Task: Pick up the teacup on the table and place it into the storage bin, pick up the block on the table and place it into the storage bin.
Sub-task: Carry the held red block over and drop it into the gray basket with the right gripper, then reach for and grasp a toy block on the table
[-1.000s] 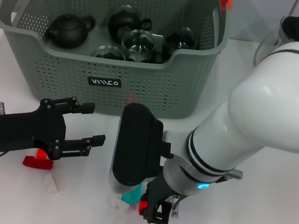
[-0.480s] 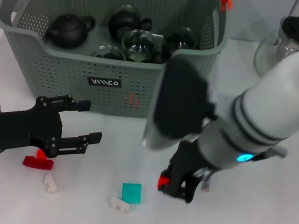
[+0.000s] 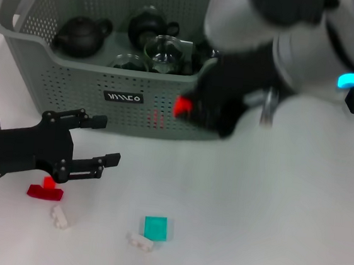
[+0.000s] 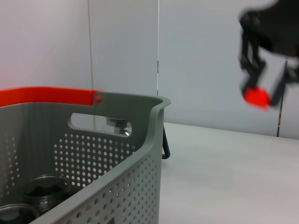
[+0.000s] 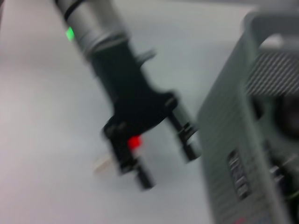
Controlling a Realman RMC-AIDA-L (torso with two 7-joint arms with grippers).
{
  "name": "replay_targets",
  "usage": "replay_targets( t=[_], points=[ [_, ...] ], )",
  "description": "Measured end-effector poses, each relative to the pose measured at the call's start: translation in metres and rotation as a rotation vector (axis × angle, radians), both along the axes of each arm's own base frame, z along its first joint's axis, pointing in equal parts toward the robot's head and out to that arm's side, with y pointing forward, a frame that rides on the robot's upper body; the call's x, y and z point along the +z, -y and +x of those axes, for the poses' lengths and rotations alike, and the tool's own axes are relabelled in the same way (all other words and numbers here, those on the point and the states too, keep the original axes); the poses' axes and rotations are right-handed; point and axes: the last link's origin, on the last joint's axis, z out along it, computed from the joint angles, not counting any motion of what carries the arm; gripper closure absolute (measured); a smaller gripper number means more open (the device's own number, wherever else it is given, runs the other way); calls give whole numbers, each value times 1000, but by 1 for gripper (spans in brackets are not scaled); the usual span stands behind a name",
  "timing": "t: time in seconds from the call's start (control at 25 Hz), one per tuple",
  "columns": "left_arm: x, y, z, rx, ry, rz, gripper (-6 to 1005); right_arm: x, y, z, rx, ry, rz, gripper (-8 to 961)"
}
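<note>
Our right gripper (image 3: 189,108) is up in front of the bin (image 3: 74,90), near its right end, w/ a small red block (image 3: 181,106) at its tip. From the left wrist view the red block (image 4: 256,96) sits pinched between the two dark fingers (image 4: 246,56), so the jaws are closed tight on it. It's blurry, so we can't tell more about the grip.

Our left gripper (image 3: 103,142) is low on the left, near the bin's front wall. Its jaws are wide apart w/ nothing in them. The right wrist view shows it too (image 5: 163,154), fingers spread, just beside the bin (image 5: 233,130).

The bin is at the back of the table (image 3: 268,231). Inside are a dark teapot (image 3: 81,35), another dark pot (image 3: 150,25) & some glass cups (image 3: 163,50). We can't tell which cup is the task's teacup.

On the table, near the left gripper, lies another red piece (image 3: 45,191). A white bit (image 3: 60,217) is just beside it. A teal block (image 3: 155,227) lies further right, w/ another white bit (image 3: 139,241) touching its corner.
</note>
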Motion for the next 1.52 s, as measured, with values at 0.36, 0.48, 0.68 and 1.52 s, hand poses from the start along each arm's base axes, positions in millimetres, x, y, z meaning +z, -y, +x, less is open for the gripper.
replay_targets(
  t=[0.36, 0.48, 0.68, 1.52],
  points=[
    [0, -1, 0, 5, 2, 1, 245, 25, -46, -37, 131, -194, 286, 705],
    [0, -1, 0, 6, 3, 3, 245, 27, -60, -38, 133, -230, 359, 679],
    [2, -2, -1, 9, 6, 12, 243, 29, -87, -30, 67, -303, 437, 636],
    [10, -12, 4, 64, 36, -15, 238, 37, -82, 8, -59, -582, 289, 37]
  ],
)
